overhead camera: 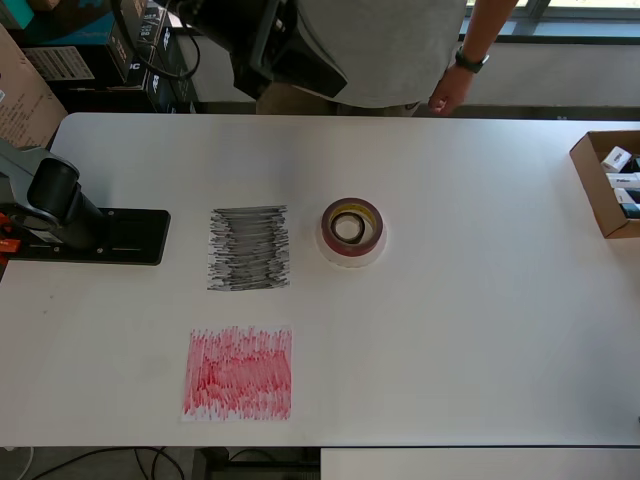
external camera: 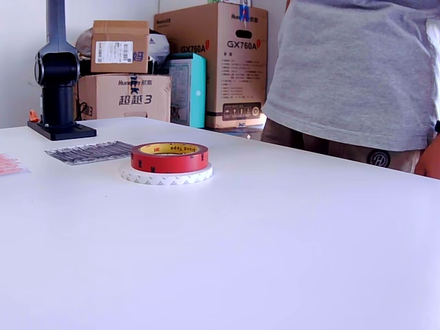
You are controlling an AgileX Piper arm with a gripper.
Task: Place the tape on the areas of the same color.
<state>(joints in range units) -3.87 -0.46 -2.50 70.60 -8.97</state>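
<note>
The tape rolls sit stacked near the table's middle. A whitish ring [overhead camera: 352,257] [external camera: 167,177] lies at the bottom, with a dark-red ring [overhead camera: 371,222] [external camera: 170,157] on top of it. Inside the red ring rests a small black ring [overhead camera: 350,228], which is hidden in the exterior view. The black-grey area [overhead camera: 248,248] [external camera: 91,152] lies just left of the stack in the overhead view. The red area [overhead camera: 238,373] [external camera: 8,163] is nearer the front edge. An arm's base [overhead camera: 62,203] [external camera: 56,75] shows, and the right gripper is in the overhead view, raised high above the table.
A person [overhead camera: 380,50] [external camera: 357,69] stands at the table's far edge. An open cardboard box [overhead camera: 592,180] sits at the overhead view's right edge. Cardboard boxes [external camera: 213,65] are stacked behind the table. The dark right gripper [overhead camera: 275,45] hangs at the overhead view's top.
</note>
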